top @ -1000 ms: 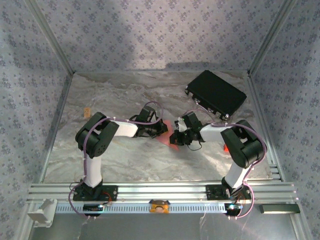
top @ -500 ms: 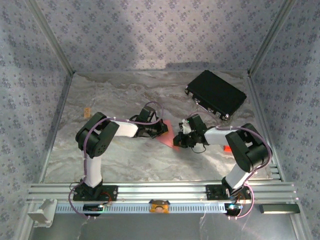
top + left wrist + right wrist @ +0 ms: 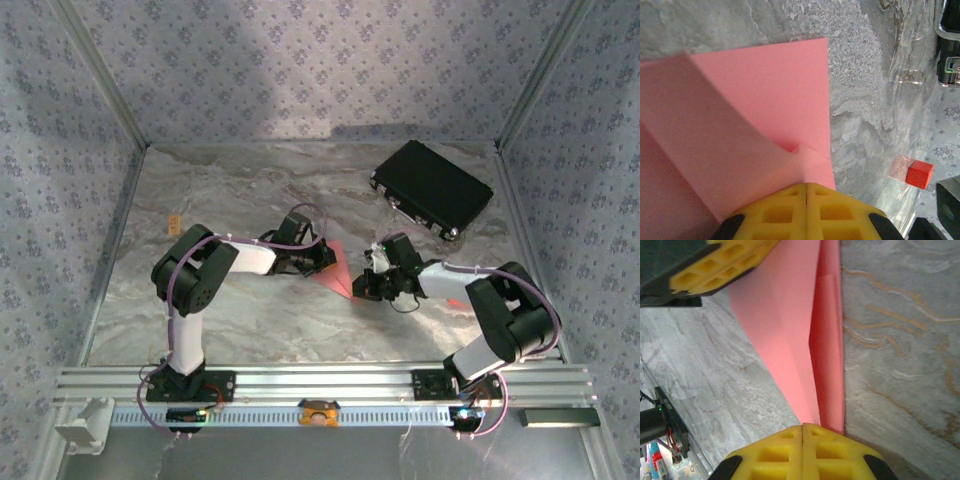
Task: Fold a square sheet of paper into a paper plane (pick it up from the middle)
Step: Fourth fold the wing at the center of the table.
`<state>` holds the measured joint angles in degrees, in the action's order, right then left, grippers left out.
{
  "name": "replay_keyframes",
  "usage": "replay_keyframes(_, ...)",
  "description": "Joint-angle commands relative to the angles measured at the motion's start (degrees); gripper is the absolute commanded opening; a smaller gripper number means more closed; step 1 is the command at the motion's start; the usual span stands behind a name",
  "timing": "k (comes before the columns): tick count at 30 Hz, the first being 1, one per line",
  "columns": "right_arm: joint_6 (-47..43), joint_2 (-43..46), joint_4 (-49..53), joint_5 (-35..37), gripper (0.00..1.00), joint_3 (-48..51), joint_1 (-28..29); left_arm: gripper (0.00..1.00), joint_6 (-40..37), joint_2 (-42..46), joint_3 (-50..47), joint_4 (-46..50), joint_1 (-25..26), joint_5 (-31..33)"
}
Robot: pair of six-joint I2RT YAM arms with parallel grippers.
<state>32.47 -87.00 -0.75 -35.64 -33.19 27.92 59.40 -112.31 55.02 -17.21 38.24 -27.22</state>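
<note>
Salmon square sheet of paper (image 3: 340, 270) (image 3: 765, 100) (image 3: 790, 315), partly folded, lies on the worktop (image 3: 250, 190) near the black case (image 3: 432, 188), on its near-left side. Its long axis slants away from the case, with the tapered end farthest from it. Left claw (image 3: 323, 258) (image 3: 806, 192) and right claw (image 3: 362, 285) (image 3: 803, 432) are each pinched tight on opposite ends.

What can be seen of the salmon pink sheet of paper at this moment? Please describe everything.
The square sheet of paper is thin, plain salmon pink and unmarked. It lies between the two arms near the middle of the marbled table, partly folded: one flap is raised over the flat part, with a sharp crease. The left gripper is shut on one edge, the right gripper on the opposite end. The rest lies on the table.
</note>
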Motion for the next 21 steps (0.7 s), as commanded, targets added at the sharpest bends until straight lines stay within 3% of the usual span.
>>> replay_keyframes(1, -1.0, 0.4, 2.8, -2.0, 0.07, -2.2, 1.0, 0.06, -1.3, -2.4, -1.6, 3.0, -0.4, 2.0)
replay_keyframes(9, -1.4, -3.7, 3.7, 0.9, 0.08, -2.8, 1.1, 0.06, -1.2, -2.6, -1.4, 2.9, -0.3, 1.7)
replay_keyframes(21, 2.6, -0.5, -0.1, -0.3, 0.08, 5.7, -0.9, 0.06, -1.4, -2.7, -1.5, 3.1, -0.4, 1.8)
